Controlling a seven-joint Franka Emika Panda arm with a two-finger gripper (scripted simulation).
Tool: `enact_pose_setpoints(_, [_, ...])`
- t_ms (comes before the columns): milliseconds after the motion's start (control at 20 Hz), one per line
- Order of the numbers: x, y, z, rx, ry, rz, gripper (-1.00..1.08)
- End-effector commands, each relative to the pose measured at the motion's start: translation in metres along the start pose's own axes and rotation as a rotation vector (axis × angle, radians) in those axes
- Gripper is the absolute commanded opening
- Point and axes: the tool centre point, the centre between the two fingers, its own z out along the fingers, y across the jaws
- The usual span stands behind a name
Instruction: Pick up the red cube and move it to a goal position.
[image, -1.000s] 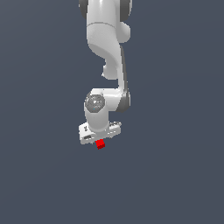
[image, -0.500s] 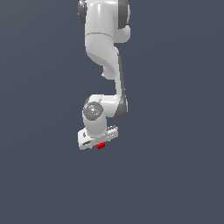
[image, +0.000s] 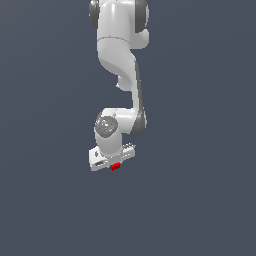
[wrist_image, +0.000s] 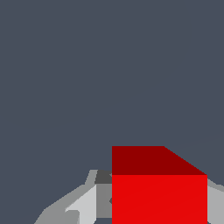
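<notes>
We find no legible text, labels, brands, numbers or signs in either view; the red cube (wrist_image: 159, 192) and the arm's white casing (image: 117, 45) are plain

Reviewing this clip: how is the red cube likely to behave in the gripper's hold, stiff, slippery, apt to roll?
The red cube looks rigid: its edges are straight and sharp between the fingers. Flat faces probably give the gripper steady contact and make rolling unlikely. It is far smaller than the gripper, so probably light. Its plain, smooth faces might slip under a loose grip.
</notes>
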Motion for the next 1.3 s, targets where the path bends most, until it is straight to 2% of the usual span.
enact_pose_setpoints(0, [0.000, 0.000, 0.000, 0.000, 0.000, 0.000, -1.00])
enact_pose_setpoints(650, [-0.003, -0.001, -0.017, 0.000, 0.000, 0.000, -1.00])
enact_pose_setpoints(950, [-0.008, -0.005, -0.052, 0.000, 0.000, 0.000, -1.00])
enact_pose_setpoints(1250, [-0.017, -0.010, -0.109, 0.000, 0.000, 0.000, -1.00])
